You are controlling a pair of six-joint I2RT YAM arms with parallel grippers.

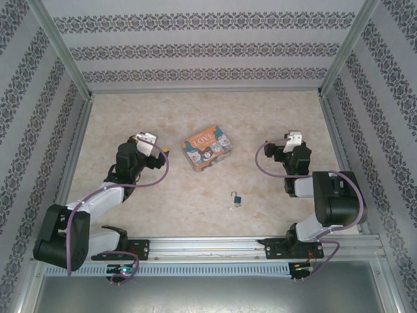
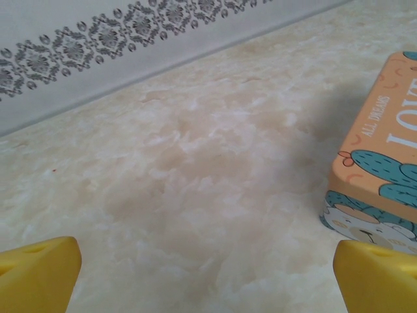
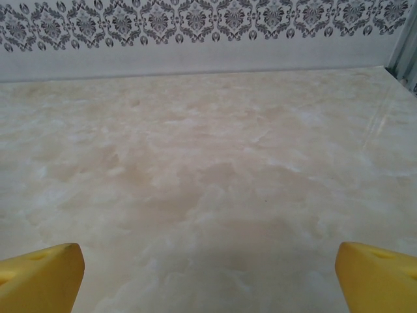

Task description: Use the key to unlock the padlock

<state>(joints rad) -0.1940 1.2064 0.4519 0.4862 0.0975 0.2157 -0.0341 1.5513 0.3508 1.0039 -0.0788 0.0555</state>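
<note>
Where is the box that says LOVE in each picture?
Top external: the LOVE tin sits mid-way across the marbled tabletop.
Left wrist: the tin is at the right edge, above a yellow fingertip.
Right wrist: marbled tabletop and patterned wall.
Shared landmark: the marbled tabletop.

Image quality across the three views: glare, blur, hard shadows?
Top external: even diffuse light, slightly washed out; padlock tiny but resolvable. Left wrist: soft shadow left of the tin, no glare. Right wrist: low-contrast tabletop, faint soft shadow mid-frame, no hard edges.
</note>
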